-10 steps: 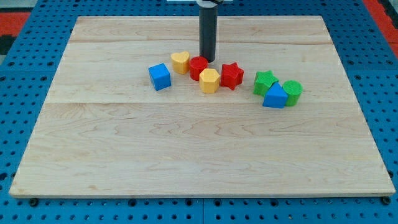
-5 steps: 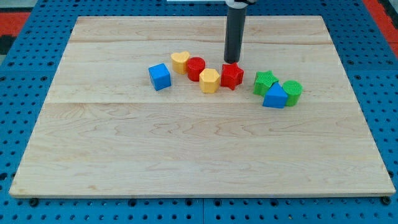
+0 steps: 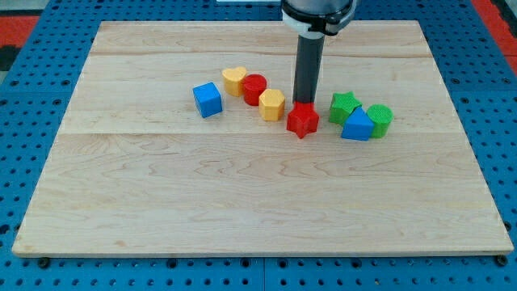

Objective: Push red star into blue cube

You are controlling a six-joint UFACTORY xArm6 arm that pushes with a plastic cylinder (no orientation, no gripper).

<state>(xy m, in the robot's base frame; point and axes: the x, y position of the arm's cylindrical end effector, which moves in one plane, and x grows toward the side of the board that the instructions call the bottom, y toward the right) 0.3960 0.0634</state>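
The red star (image 3: 302, 121) lies near the middle of the wooden board (image 3: 258, 202), right of the yellow hexagon block (image 3: 272, 104). The blue cube (image 3: 208, 99) sits well to the view's left of the star, with the yellow hexagon block and other blocks between them. My tip (image 3: 304, 103) stands right behind the star, touching its top edge.
A yellow heart block (image 3: 234, 80) and a red cylinder (image 3: 255, 87) sit right of the blue cube. A green star (image 3: 344, 106), a blue triangular block (image 3: 356, 125) and a green cylinder (image 3: 379, 119) cluster at the star's right.
My tip moved to the view's right from behind the red cylinder, then toward the view's bottom, pushing the red star down and away from the yellow hexagon block.
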